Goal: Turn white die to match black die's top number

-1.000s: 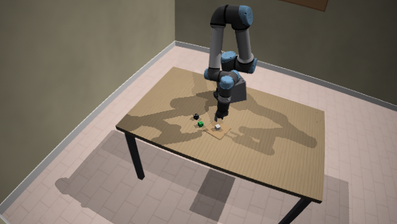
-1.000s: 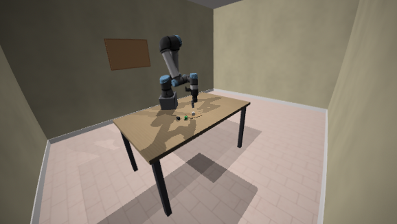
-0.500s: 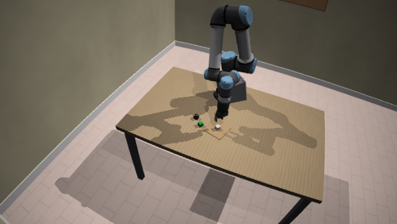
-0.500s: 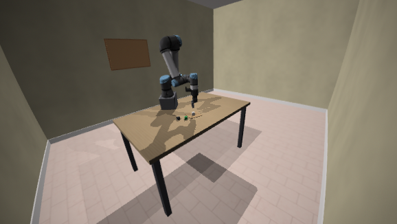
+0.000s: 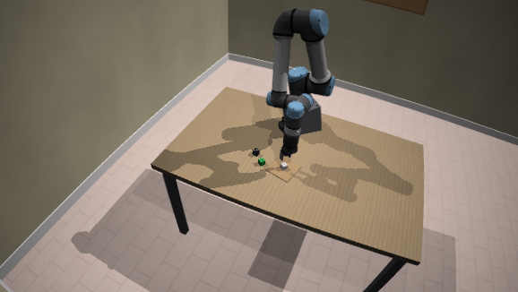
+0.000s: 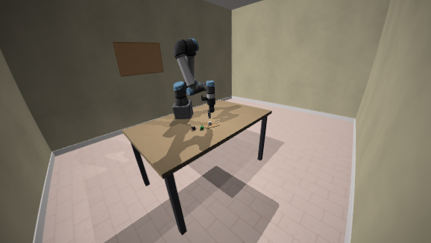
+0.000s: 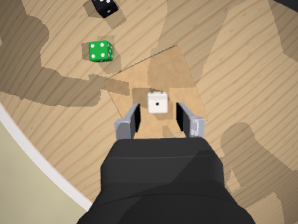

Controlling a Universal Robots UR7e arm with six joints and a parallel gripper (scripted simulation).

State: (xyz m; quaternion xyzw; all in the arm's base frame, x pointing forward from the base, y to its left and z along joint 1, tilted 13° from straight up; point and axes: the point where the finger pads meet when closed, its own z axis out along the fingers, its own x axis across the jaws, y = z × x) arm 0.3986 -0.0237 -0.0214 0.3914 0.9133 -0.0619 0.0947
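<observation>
The white die (image 5: pixel 283 166) (image 6: pixel 209 122) (image 7: pixel 157 103) lies flat on the thin tan mat (image 5: pixel 291 174) (image 7: pixel 169 71) and shows one pip on top in the wrist view. The black die (image 5: pixel 255 151) (image 6: pixel 193 128) (image 7: pixel 104 3) lies on the bare table and is partly cut off by the wrist view's edge. My gripper (image 5: pixel 285 156) (image 6: pixel 210 110) (image 7: pixel 158 111) is open and empty. It hangs straight above the white die, and its two fingers frame the die in the wrist view without touching it.
A green die (image 5: pixel 262 161) (image 6: pixel 201 127) (image 7: pixel 100 51) lies on the table between the black die and the mat. The arm's base (image 5: pixel 311 117) stands at the table's back. The table's near edge (image 5: pixel 269 210) runs well away from the dice.
</observation>
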